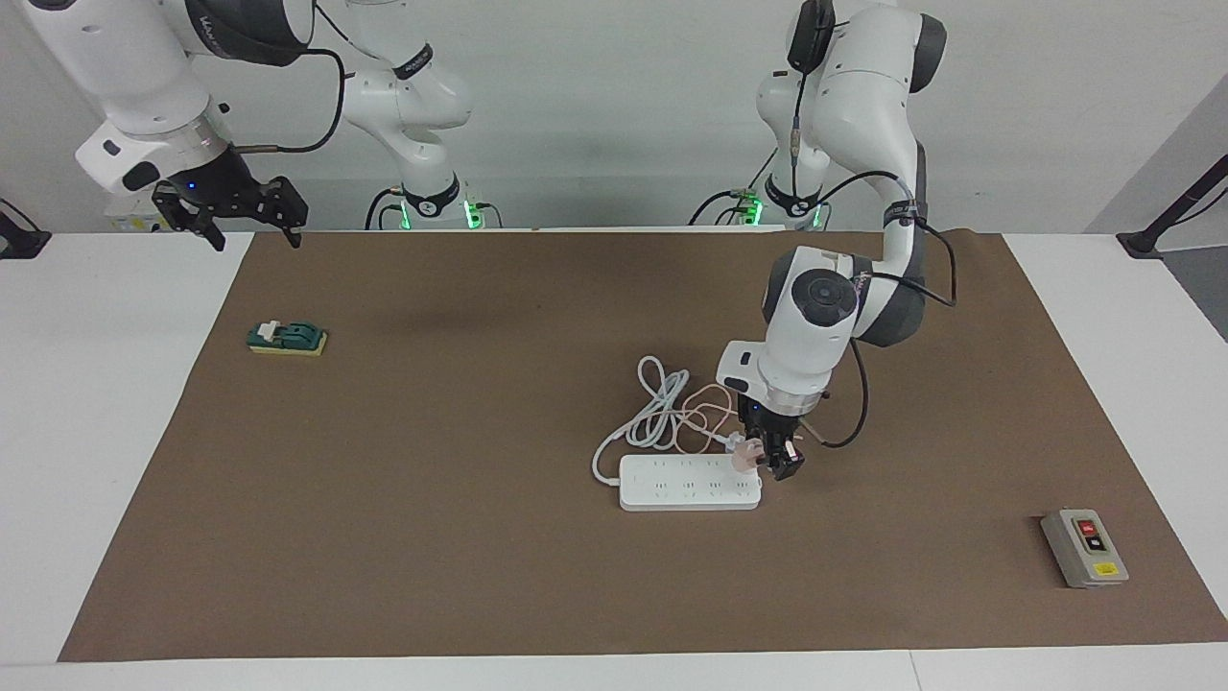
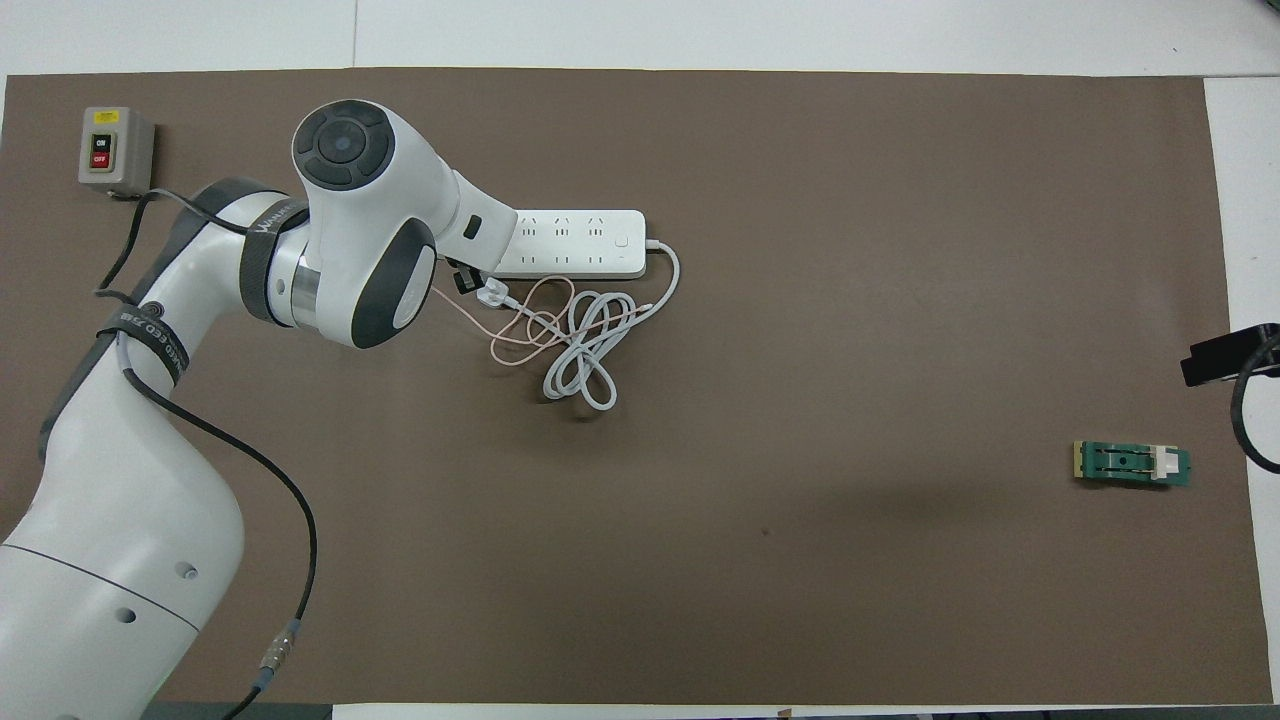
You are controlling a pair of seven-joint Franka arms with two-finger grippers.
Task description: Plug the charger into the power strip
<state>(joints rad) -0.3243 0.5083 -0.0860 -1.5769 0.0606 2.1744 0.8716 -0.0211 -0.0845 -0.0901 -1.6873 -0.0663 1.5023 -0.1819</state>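
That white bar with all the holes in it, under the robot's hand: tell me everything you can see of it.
The power strip is a white, smooth, plastic-looking rectangular bar lying flat on the brown mat, with two rows of outlets on top. A thick white cord leaves one end and lies coiled beside it, nearer to the robots. At the other end, the left gripper holds the small pink charger at the strip's corner; whether it is seated I cannot tell.

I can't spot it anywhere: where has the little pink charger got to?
The charger is gripped in the left pincer, right over the power strip at its end toward the left arm, mid-table in the facing view; its pink cable trails toward the robots.
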